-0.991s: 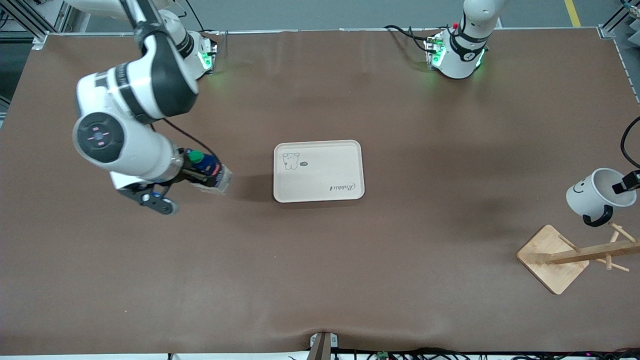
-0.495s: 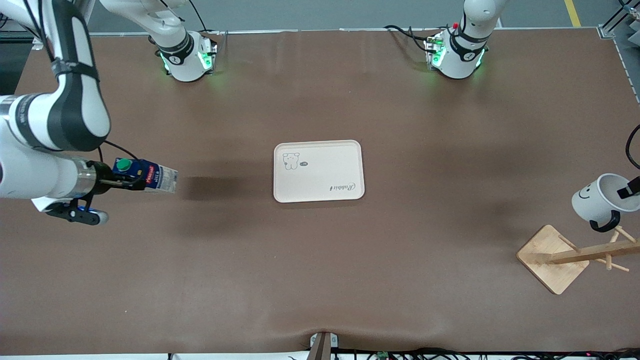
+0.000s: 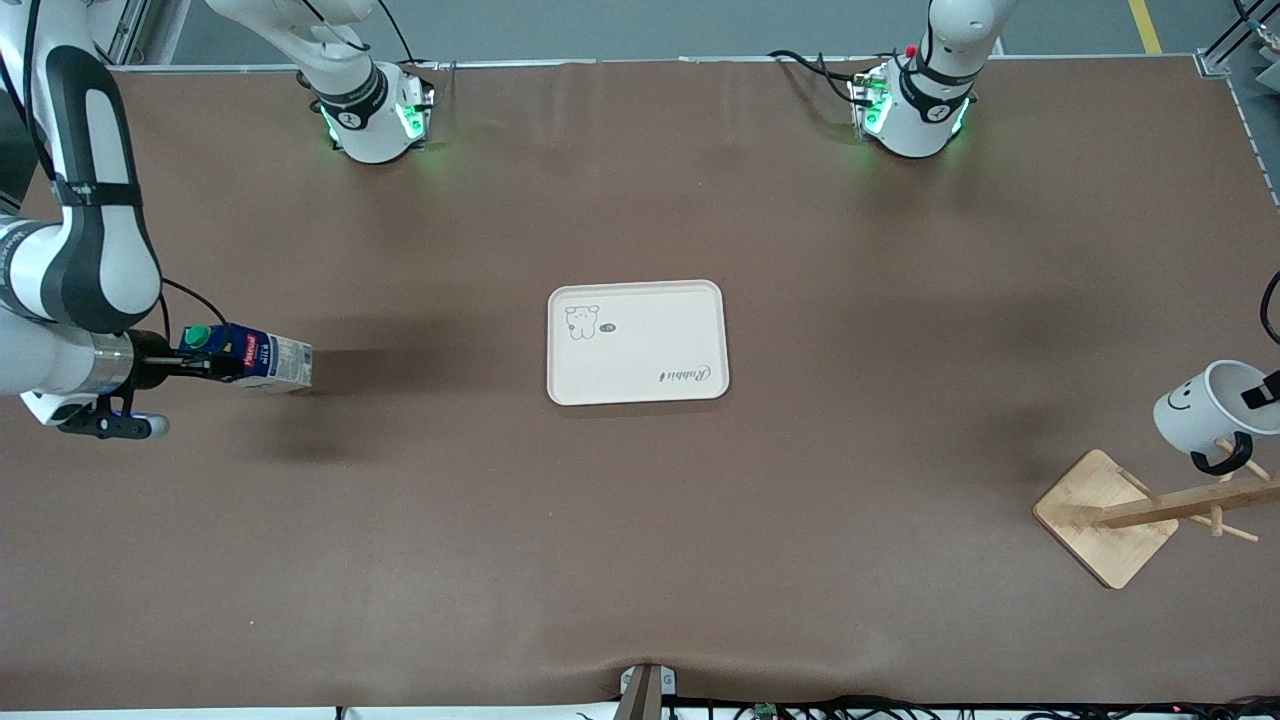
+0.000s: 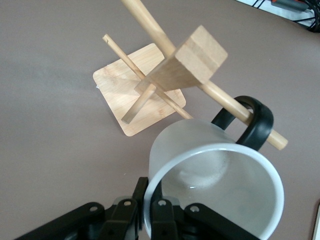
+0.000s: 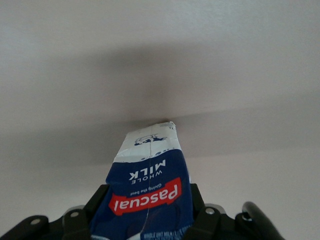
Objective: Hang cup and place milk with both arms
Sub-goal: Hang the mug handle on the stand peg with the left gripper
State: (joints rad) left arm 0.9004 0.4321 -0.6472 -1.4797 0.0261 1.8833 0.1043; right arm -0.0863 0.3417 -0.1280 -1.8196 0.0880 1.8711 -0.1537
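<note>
The milk (image 3: pixel 255 358), a dark blue carton with a green cap, lies sideways in the air with my right gripper (image 3: pixel 215 365) shut on it, over the table toward the right arm's end, well apart from the tray. The right wrist view shows the milk (image 5: pixel 147 185) clamped in the right gripper (image 5: pixel 147 206). My left gripper (image 3: pixel 1262 390) is shut on the rim of the white cup (image 3: pixel 1205 408), tilted above the wooden rack (image 3: pixel 1185 505). In the left wrist view the left gripper (image 4: pixel 152 202) pinches the cup (image 4: pixel 215 185), and a rack peg (image 4: pixel 227 102) runs through its black handle (image 4: pixel 260 122).
A cream tray (image 3: pixel 637 330) with a bear drawing lies flat at the middle of the table. The rack's square wooden base (image 3: pixel 1100 520) stands near the table edge at the left arm's end. Both arm bases (image 3: pixel 365 115) glow green.
The right arm has swung the milk away from the tray toward the right arm's end. The left gripper has lowered the cup toward the rack's peg.
</note>
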